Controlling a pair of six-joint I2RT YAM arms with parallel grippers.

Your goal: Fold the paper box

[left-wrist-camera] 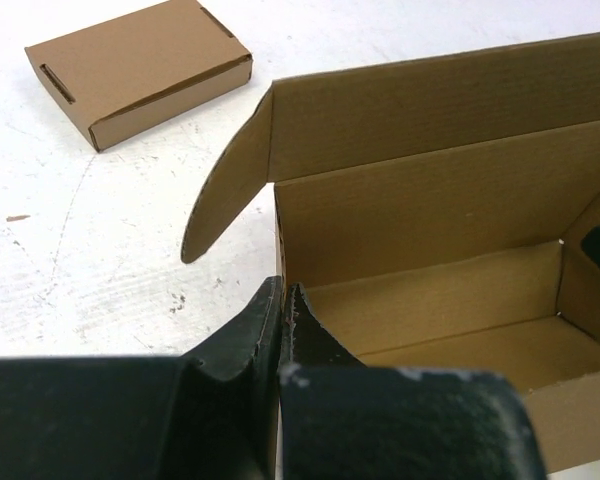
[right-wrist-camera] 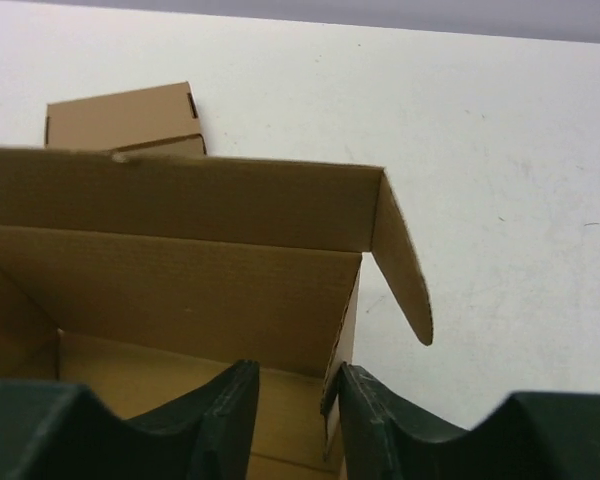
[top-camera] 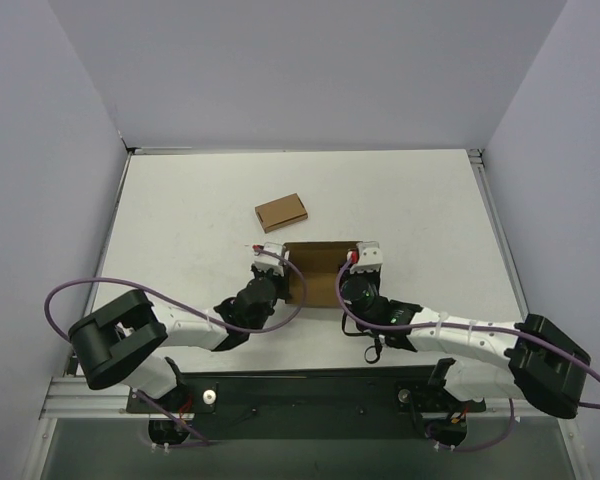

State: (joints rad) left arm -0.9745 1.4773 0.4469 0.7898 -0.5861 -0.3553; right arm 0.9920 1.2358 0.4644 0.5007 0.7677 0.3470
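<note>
Brown paper box [left-wrist-camera: 420,230]: steady wall [left-wrist-camera: 278,240] pinched in left gripper [left-wrist-camera: 283,295]. With right gripper [right-wrist-camera: 296,385] spread astride other wall, fold lid [right-wrist-camera: 180,195] ahead slowly.

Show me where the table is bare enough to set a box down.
Bare table runs beyond the small box and along both sides. Crowded: the centre, where the left gripper and right gripper flank the paper box.
</note>
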